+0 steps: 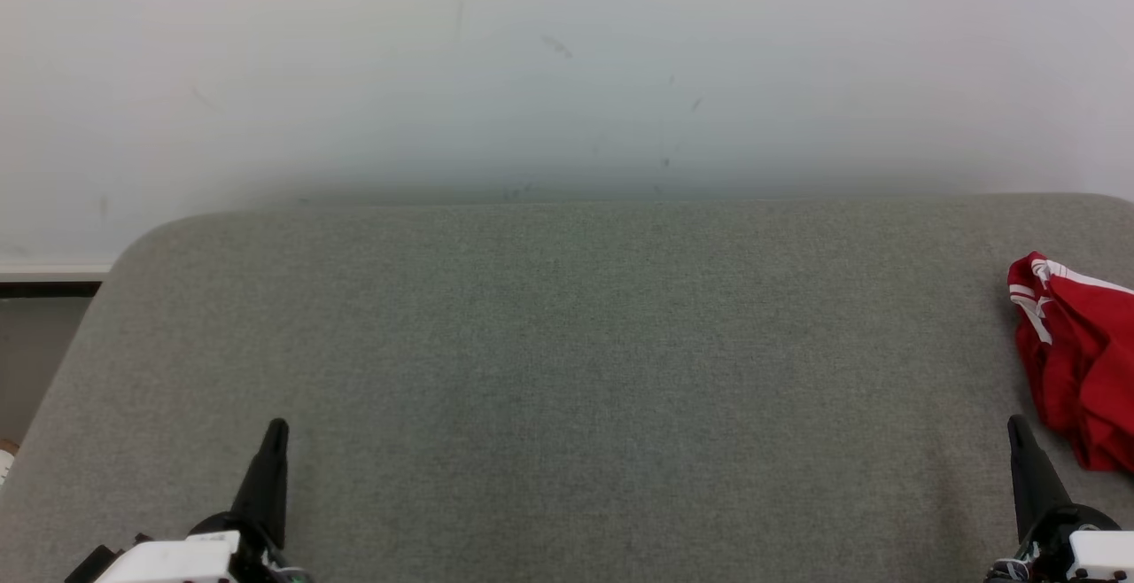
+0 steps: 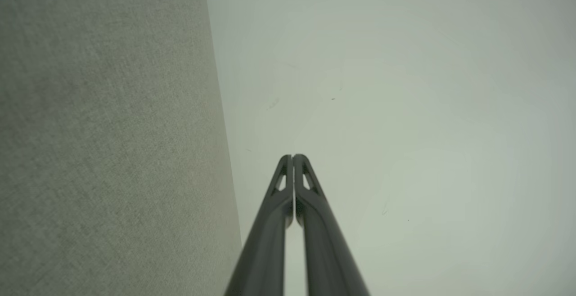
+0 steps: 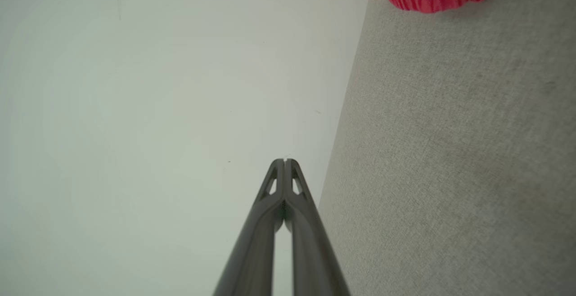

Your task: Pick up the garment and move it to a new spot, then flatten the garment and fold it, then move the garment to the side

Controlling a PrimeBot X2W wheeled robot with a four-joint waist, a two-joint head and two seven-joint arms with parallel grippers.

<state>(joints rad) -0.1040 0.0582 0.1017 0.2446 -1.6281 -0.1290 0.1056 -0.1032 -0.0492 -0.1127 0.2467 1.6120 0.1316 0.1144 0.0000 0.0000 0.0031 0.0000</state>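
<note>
We face a grey padded surface (image 1: 567, 370) that runs up to a pale, lightly scuffed wall (image 1: 567, 60). Our left gripper (image 1: 277, 428) and right gripper (image 1: 1017, 423) sit at the near edge, well apart. Each has its two dark fingers pressed together, holding nothing, and points toward the wall. The red garment (image 1: 1076, 353) with white stripes lies crumpled on the surface, near the right gripper's right side and a little ahead of its tips. It does not touch that gripper and lies far across from the left one.

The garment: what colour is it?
Red with white stripes, the garment shows best in the head view.
</note>
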